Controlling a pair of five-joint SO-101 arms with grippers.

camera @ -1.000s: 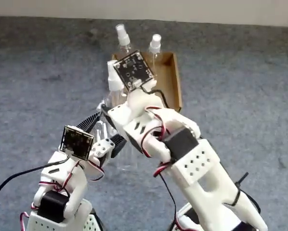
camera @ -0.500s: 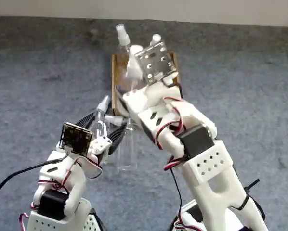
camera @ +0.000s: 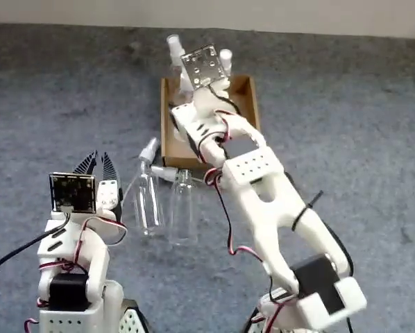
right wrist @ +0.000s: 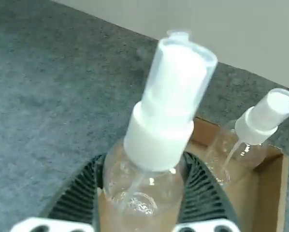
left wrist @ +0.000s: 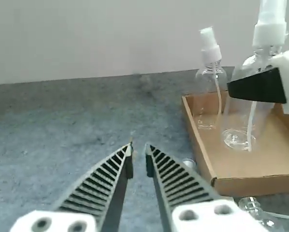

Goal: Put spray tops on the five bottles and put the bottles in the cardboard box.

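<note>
Grey carpeted surface [camera: 346, 125] was spread across the high view, with the cardboard box [camera: 166, 125] at upper centre. A knock was judged the main risk. The held bottle [right wrist: 154, 145] was inside the box close to a standing bottle [right wrist: 260, 128], and a release made while it was tilted or not yet seated on the box floor could topple it into its neighbours. Whether its base touched that floor could not be told.

The right end effector [right wrist: 145, 181] was clamped around the body of the held bottle, one finger on each side, the spray top already fitted. The left end effector [left wrist: 138, 153] was seen at lower left of the high view, opened only a narrow gap, with nothing gripped. A capped bottle [camera: 146, 198] and a seemingly uncapped bottle [camera: 183, 211] were seen lying on the surface just below the box.
</note>
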